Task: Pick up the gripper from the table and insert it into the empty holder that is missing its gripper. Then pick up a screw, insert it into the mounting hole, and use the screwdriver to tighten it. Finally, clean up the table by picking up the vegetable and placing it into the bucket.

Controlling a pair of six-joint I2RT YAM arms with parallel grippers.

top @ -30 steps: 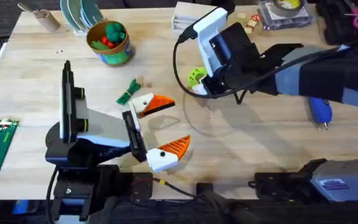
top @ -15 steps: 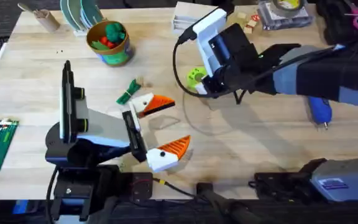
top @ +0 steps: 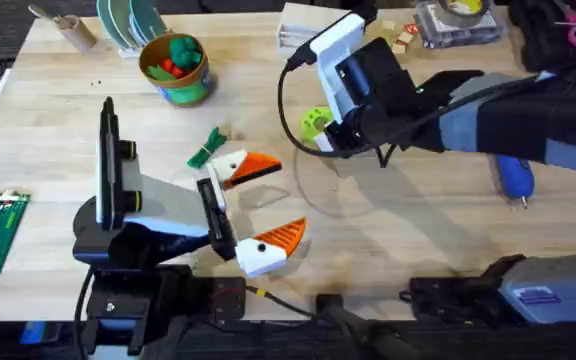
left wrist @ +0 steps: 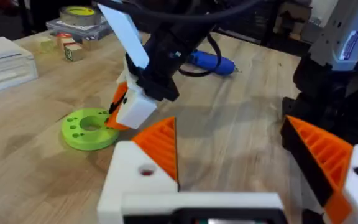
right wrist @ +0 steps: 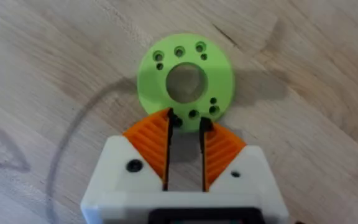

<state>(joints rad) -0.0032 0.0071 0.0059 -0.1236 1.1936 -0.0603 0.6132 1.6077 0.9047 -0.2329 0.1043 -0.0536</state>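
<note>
Right end effector poised at the near rim of the lime-green disc on the bench. Over the last second the right arm has crept a little toward the disc and then settled; nothing else on the bench has shifted. Its orange fingers stand narrow, with a slim gap in which only the disc's rim and bare wood show, so it appears to carry nothing. Whether the tips touch the disc cannot be told.

Left end effector lies low near the bench's front edge, wide, with one orange finger on each side and nothing between them.

Screwdriver lies well to the right, untouched. Vegetable lies on the bench just beyond the left end effector, well apart from the bucket, which stands farther back with toys in it.

Judgement: the small advance suggests fine alignment over the disc, perhaps in search of a screw, though no screw can be made out. Tightening and clean-up remain undone.
</note>
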